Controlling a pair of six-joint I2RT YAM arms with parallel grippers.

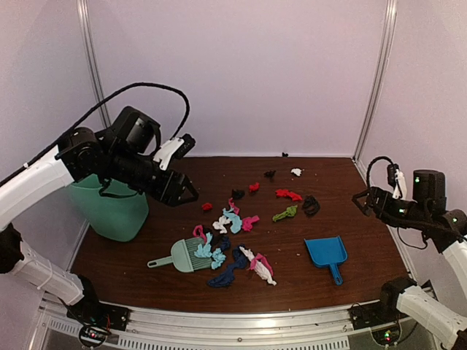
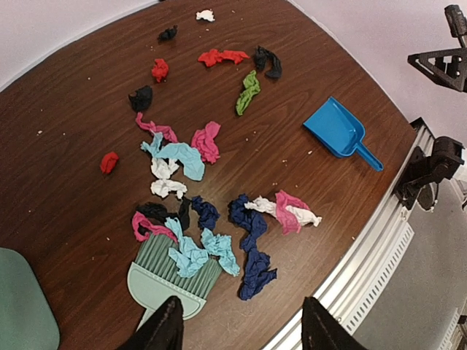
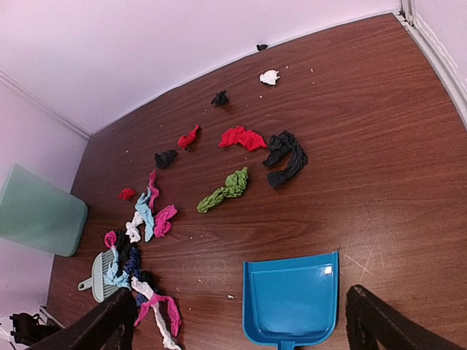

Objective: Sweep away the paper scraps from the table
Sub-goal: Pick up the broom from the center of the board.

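The table (image 1: pixel 350 281) is big and brown. The green bin (image 1: pixel 109 208) stands at its left side. The blue dustpan (image 1: pixel 325 253) lies on the right. The scraps (image 1: pixel 233 219) lie in the middle, some on the brush (image 1: pixel 182 255). My left pincer (image 1: pixel 186 193) and right pincer (image 1: pixel 361 200) hang open, holding nothing.

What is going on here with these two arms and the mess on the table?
Nothing is being swept yet. The paper scraps lie scattered over the table, some on the brush. The left gripper hangs open in the air near the brush, the right gripper open near the blue dustpan; neither holds anything.
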